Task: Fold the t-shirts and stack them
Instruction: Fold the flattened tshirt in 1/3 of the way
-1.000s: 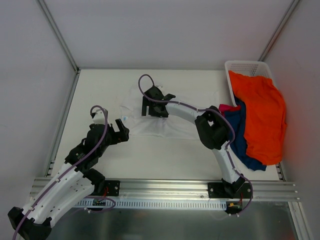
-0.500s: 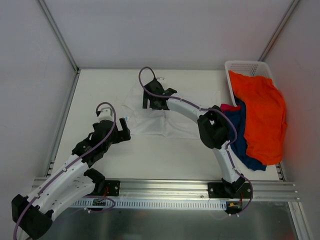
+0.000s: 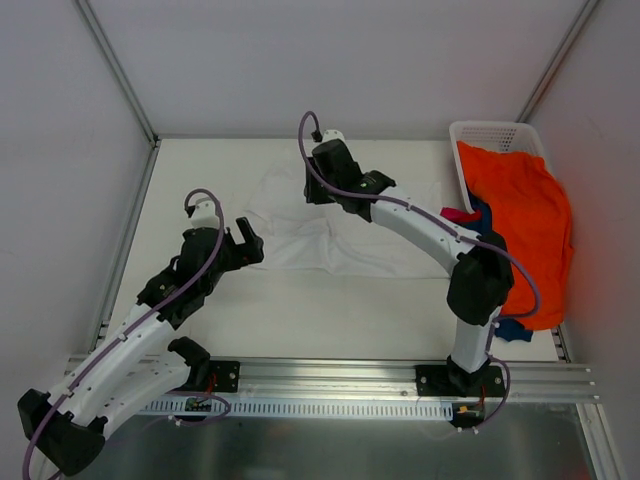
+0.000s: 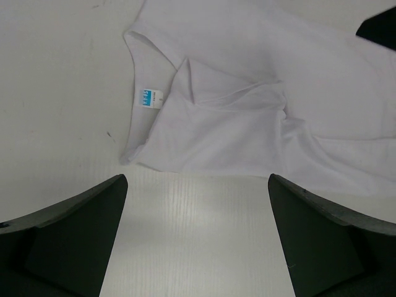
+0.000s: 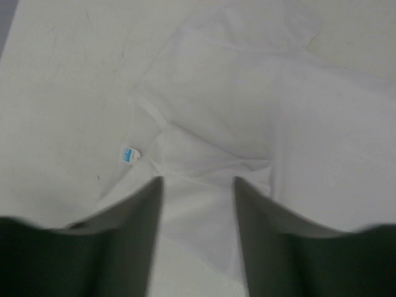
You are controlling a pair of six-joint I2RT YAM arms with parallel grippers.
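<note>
Pale table (image 3: 200, 180), rumpled white t-shirt (image 3: 310, 235) at centre, orange t-shirt (image 3: 525, 225) over basket (image 3: 490, 132)

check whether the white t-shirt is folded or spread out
Spread out, not folded: the white t-shirt lies open and rumpled on the table, its neck label showing, with only a small bit of cloth turned over beside it.
</note>
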